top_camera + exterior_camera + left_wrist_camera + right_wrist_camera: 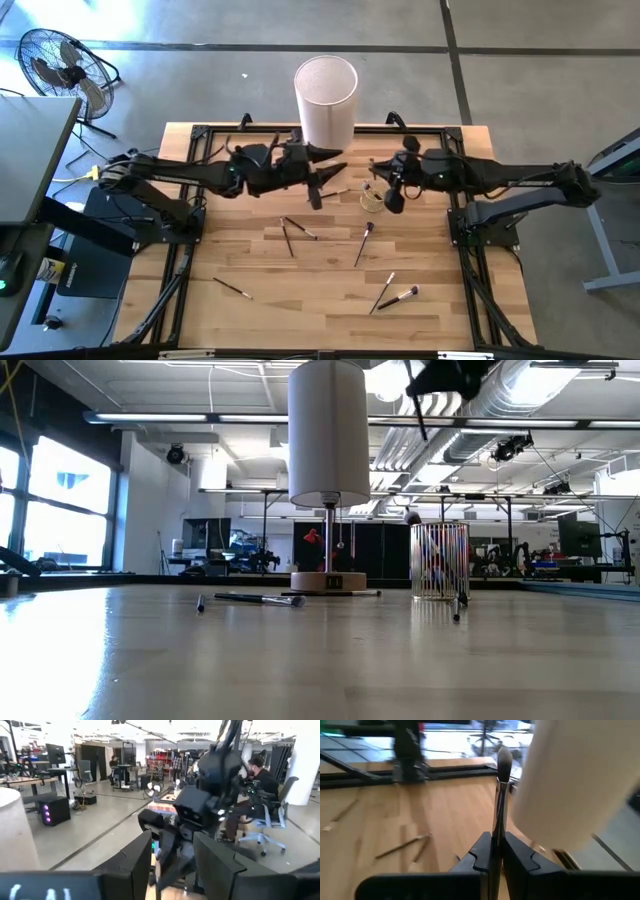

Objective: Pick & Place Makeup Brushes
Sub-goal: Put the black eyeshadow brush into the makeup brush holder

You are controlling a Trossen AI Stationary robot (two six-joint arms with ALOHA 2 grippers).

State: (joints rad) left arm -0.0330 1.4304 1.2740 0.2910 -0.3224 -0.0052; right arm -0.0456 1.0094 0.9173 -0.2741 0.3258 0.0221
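Observation:
Several thin makeup brushes lie flat on the wooden table (250,330): a close pair (290,235), three single ones and another pair (395,295). My right gripper (496,845) is shut on one more brush, raised over the small gold wire cup (372,200) (440,560). In the low view it shows at the top (450,375). My left gripper (172,862) is open and holds nothing. It hovers in front of the tall white cylinder (326,95), just left of the cup (320,185). My right gripper pinches a brush by its dark handle (497,820) between the two fingers. The handle runs across the fingers, and the bristle tuft (504,759) sticks up above the fingertips. The brush is lifted clear of the table, with a thin length (420,415) slanting down below the gripper.
The white cylinder (328,430) (570,785) stands at the far edge, close beside both grippers. Black frame rails (180,270) run along the table's sides. A floor fan (62,68) stands off the far left corner. People sit in the room beyond (260,780).

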